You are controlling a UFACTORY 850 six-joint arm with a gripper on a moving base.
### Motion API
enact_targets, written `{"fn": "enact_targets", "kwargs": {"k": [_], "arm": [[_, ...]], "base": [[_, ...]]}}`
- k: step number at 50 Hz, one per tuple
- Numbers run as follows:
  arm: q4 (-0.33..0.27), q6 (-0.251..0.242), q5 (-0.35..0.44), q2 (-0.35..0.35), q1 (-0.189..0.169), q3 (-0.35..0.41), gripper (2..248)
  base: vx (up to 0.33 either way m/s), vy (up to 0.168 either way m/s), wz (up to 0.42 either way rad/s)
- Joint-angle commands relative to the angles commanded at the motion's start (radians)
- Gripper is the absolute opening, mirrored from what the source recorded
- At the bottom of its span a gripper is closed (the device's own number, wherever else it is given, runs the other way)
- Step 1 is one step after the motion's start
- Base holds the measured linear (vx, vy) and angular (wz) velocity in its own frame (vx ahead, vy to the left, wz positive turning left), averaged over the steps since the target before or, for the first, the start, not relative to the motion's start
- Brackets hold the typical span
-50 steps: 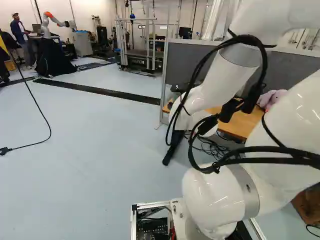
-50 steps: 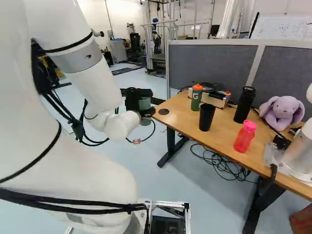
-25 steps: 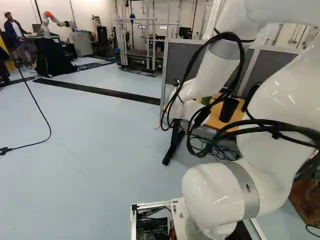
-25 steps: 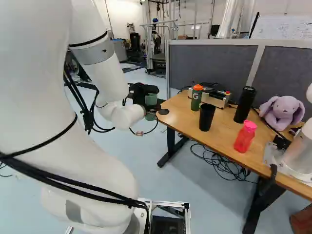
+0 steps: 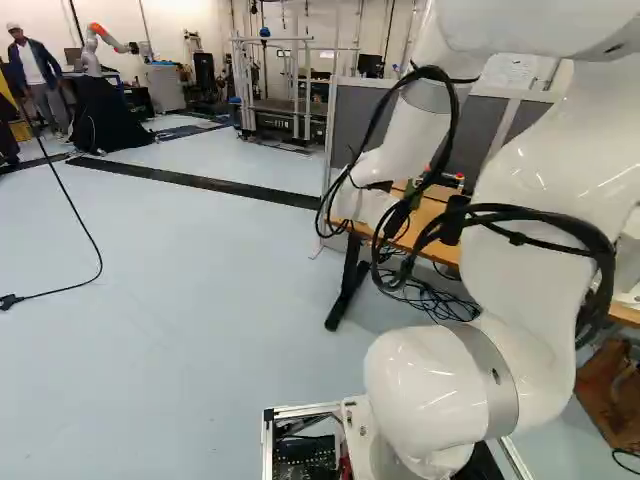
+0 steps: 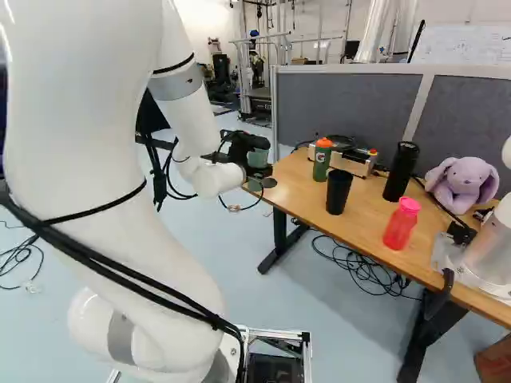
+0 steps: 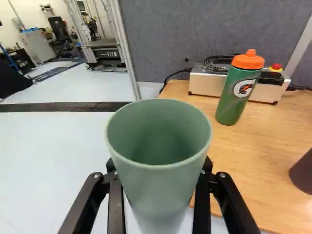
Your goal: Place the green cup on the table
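Here, the gripper (image 6: 257, 169) is closed around the green cup (image 7: 158, 185), one finger on either side. The cup is held off the tabletop with its mouth up, by the near left corner of the wooden table (image 6: 367, 204) in the right base view; whether its base is over the wood, I cannot tell. On the table stand a green bottle with an orange cap (image 7: 233, 105), a black cup (image 6: 338, 193), a pink bottle (image 6: 398, 230) and a tall black bottle (image 6: 401, 171), with a purple plush rabbit (image 6: 463, 179) beyond.

Pale blue floor (image 5: 200, 320) with a dark strip (image 5: 200, 184), grey partition (image 6: 343, 104), whiteboard (image 6: 471, 46), white wall (image 6: 204, 17)
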Motion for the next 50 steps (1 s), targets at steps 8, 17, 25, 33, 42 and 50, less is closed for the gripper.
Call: {"fn": "enact_targets", "kwargs": {"k": [8,17,25,33,42,50], "arm": [[0.043,0.0,0.011,-0.039,-0.004,-0.044,122],[0.092,0.0,0.054,-0.082,-0.005,-0.093,122],[0.133,0.0,0.1,-0.13,-0.004,-0.137,122],[0.173,0.0,0.149,-0.185,-0.003,-0.182,122],[0.217,0.0,0.204,-0.242,-0.003,-0.229,122],[0.255,0.0,0.249,-0.279,-0.002,-0.253,122]], "base": [[0.0,0.0,0.0],[0.0,0.0,0.0],[0.0,0.0,0.0],[0.0,0.0,0.0],[0.0,0.0,0.0],[0.0,0.0,0.0]]}}
